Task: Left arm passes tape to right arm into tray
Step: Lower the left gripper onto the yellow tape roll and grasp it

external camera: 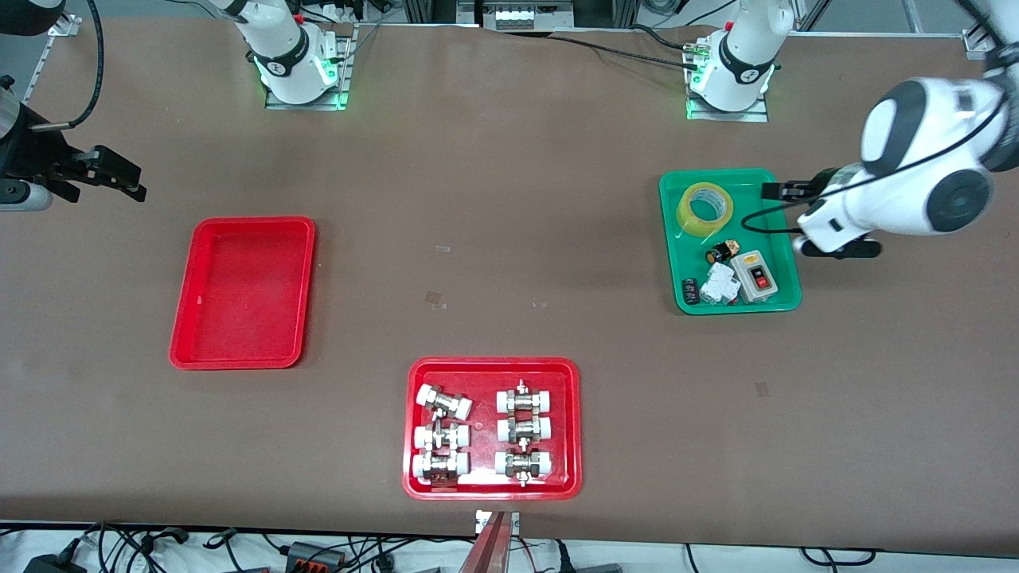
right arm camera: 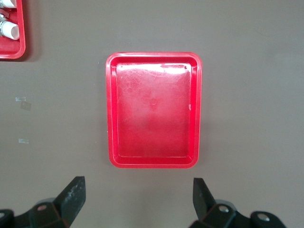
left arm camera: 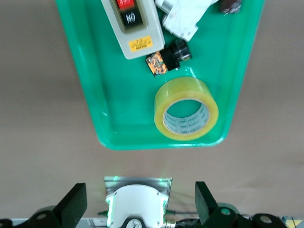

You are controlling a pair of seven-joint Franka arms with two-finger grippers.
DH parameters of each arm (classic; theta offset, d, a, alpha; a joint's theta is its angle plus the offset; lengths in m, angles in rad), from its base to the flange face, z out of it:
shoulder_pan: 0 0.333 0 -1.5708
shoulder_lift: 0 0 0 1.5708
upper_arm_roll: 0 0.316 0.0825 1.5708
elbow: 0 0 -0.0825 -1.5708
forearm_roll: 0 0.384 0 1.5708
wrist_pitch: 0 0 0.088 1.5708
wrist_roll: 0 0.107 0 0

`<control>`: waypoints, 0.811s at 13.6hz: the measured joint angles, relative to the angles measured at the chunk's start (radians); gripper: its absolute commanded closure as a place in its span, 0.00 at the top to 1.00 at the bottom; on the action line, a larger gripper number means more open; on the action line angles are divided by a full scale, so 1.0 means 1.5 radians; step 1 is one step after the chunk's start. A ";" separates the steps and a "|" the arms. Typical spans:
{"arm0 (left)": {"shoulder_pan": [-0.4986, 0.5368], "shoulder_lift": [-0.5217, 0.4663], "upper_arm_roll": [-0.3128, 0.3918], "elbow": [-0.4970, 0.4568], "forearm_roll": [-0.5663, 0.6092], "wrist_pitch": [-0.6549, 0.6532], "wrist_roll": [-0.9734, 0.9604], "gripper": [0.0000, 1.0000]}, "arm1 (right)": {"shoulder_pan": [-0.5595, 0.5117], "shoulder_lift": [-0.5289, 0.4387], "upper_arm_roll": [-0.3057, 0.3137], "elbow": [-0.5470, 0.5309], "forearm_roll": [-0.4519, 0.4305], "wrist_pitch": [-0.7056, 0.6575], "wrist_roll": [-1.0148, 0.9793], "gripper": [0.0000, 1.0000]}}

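Lying in the green tray (external camera: 784, 298) at the left arm's end, the tape (external camera: 704, 208) is not yet picked, so the open left gripper (left arm camera: 137, 204) should descend onto it, while the open right gripper (right arm camera: 137, 199) waits near the empty red tray (external camera: 183, 350).

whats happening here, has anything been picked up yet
Nothing has been picked up yet. The tape lies in the green tray with a switch box and small parts, at the left arm's end of the table. The left gripper is open and empty above the table beside that tray. The right gripper is also open and empty, beside the plain red tray, which holds nothing. A second red tray, nearest the front camera, holds pipe fittings.
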 measured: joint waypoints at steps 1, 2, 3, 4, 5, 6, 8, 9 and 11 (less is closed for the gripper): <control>0.002 0.000 0.000 -0.048 -0.003 0.051 -0.004 1.00 | 0.000 0.001 0.000 0.001 0.000 0.000 0.000 1.00; 0.005 0.001 0.000 -0.090 -0.007 0.097 -0.008 1.00 | 0.000 0.002 0.000 0.002 0.000 0.001 0.000 1.00; 0.008 0.002 0.000 -0.126 -0.017 0.140 -0.010 1.00 | 0.000 0.004 0.000 0.004 0.000 0.001 0.000 1.00; 0.011 0.006 0.000 -0.155 -0.028 0.175 -0.012 1.00 | 0.000 0.007 0.000 0.005 0.000 0.001 0.000 1.00; 0.016 0.014 0.000 -0.177 -0.037 0.210 -0.015 1.00 | 0.000 0.009 0.000 0.007 0.000 0.001 0.000 1.00; 0.023 0.026 0.000 -0.192 -0.050 0.241 -0.015 1.00 | 0.000 0.011 0.000 0.010 0.000 0.001 0.000 1.00; 0.033 0.047 0.000 -0.225 -0.074 0.301 -0.015 1.00 | 0.000 0.014 0.000 0.013 0.000 0.001 0.000 1.00; 0.033 0.056 -0.002 -0.240 -0.087 0.321 -0.015 1.00 | 0.000 0.015 0.000 0.013 0.000 0.001 0.000 1.00; 0.033 0.067 -0.008 -0.253 -0.108 0.336 -0.015 0.85 | 0.000 0.015 0.000 0.014 0.000 0.001 0.000 1.00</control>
